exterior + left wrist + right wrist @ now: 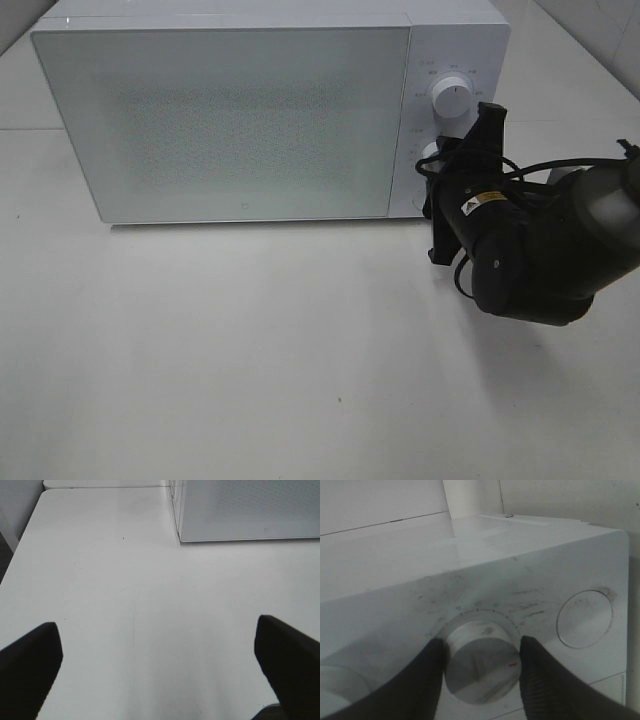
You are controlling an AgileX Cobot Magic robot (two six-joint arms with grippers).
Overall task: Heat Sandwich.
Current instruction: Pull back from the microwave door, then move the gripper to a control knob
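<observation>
The microwave [300, 8] is white, its door [230, 120] a pale greyish pane speckled with a fine dot mesh. The knob [480, 662] is white with an orange-red tick; the panel [530, 592] around it shows grey smudges, perhaps dirt. The bench [250, 350] is white. The left end effector [160, 655] and right end effector [481, 652] are black — the right arm [560, 250] bears a yellow label [483, 199].

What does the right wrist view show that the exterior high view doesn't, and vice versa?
Right wrist only: the fingers of the right gripper pressed on both sides of the lower knob, its red mark, a round flat button beside it. Exterior high only: the whole shut door and the right arm behind the gripper. Both: the white microwave with that gripper at the lower knob. Neither shows the sandwich.
</observation>
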